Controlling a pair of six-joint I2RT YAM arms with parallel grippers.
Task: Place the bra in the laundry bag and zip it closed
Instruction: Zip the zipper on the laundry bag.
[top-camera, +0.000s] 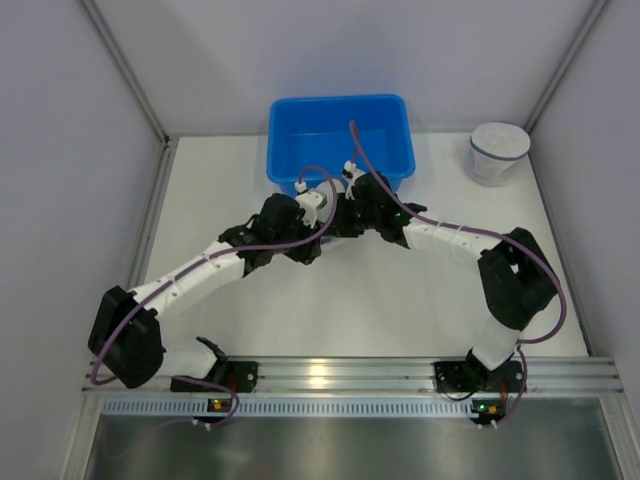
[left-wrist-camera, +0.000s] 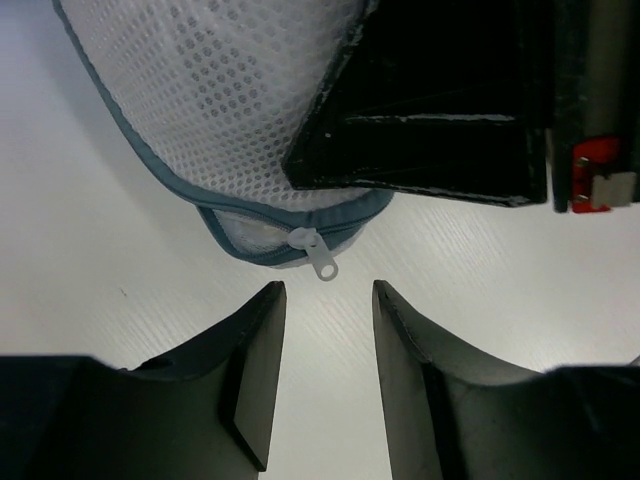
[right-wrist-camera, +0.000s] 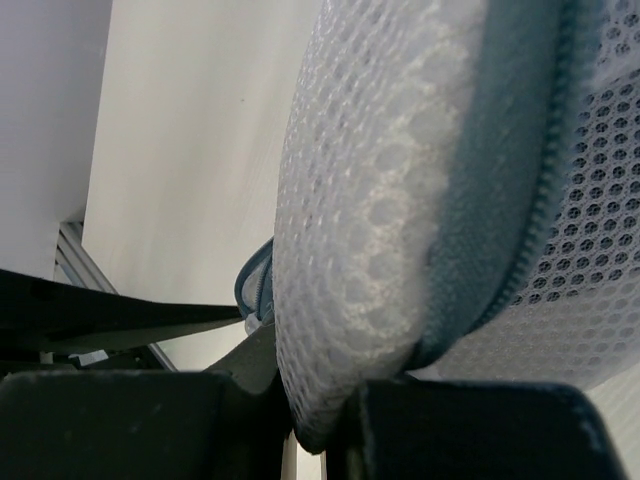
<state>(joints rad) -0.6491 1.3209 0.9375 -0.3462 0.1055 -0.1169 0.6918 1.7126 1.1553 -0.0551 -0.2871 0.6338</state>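
Observation:
The laundry bag (left-wrist-camera: 220, 90) is white mesh with teal trim and is held up above the white table by my right gripper. Its white zipper pull (left-wrist-camera: 323, 262) hangs at the near corner of the bag. My left gripper (left-wrist-camera: 328, 300) is open just short of that pull, with only bare table between its fingers. My right gripper (right-wrist-camera: 320, 420) is shut on the bag's teal-edged mesh rim (right-wrist-camera: 380, 250), and its black body (left-wrist-camera: 430, 100) covers part of the bag in the left wrist view. In the top view both grippers meet at mid-table (top-camera: 335, 222) and hide the bag. The bra is not visible.
A blue plastic bin (top-camera: 340, 140) stands right behind the two grippers. A white round mesh container (top-camera: 497, 152) sits at the back right. Grey walls close in the table on the left, right and back. A metal rail (top-camera: 330, 375) runs along the near edge.

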